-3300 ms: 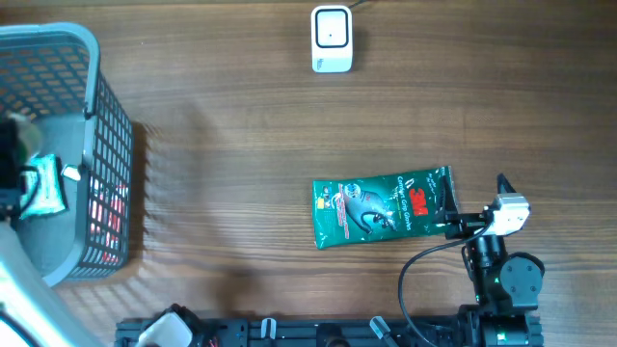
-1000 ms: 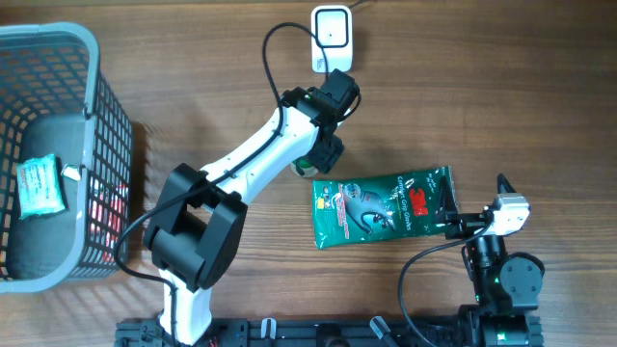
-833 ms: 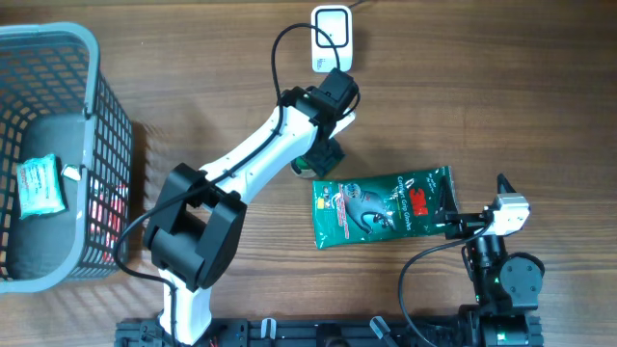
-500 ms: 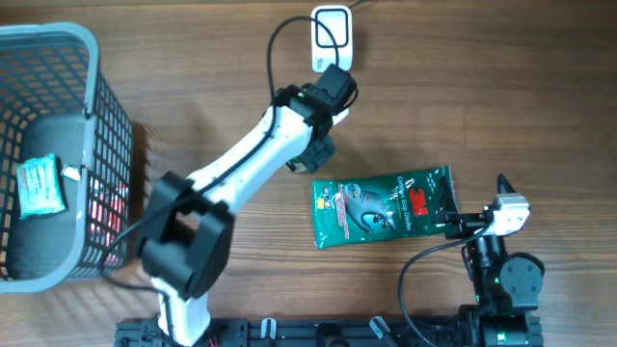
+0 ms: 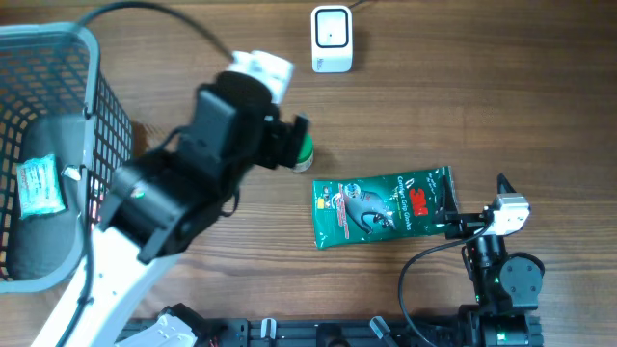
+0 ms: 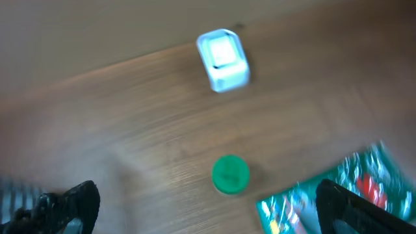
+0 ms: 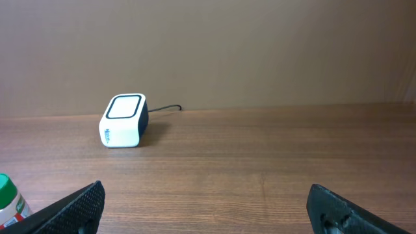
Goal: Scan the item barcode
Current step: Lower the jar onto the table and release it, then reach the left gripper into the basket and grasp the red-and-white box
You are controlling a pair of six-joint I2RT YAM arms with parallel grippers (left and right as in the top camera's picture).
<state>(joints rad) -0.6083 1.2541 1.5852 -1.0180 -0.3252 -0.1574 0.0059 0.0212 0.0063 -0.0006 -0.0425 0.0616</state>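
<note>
Grey basket [image 5: 48, 35], green-white packet [image 5: 40, 186] inside

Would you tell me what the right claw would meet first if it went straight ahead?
Probably nothing, as far as shown: the right claw points across the table; the scanner sits left of that line.

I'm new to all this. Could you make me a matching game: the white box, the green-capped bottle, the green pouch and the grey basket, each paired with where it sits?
Things: 1 white box; 2 green-capped bottle; 3 green pouch; 4 grey basket.
Places: A at the left edge of the table; B lying flat, right of the middle; C at the far edge, with a cable; D standing between box and pouch.
Pairs: 1-C, 2-D, 3-B, 4-A.
</note>
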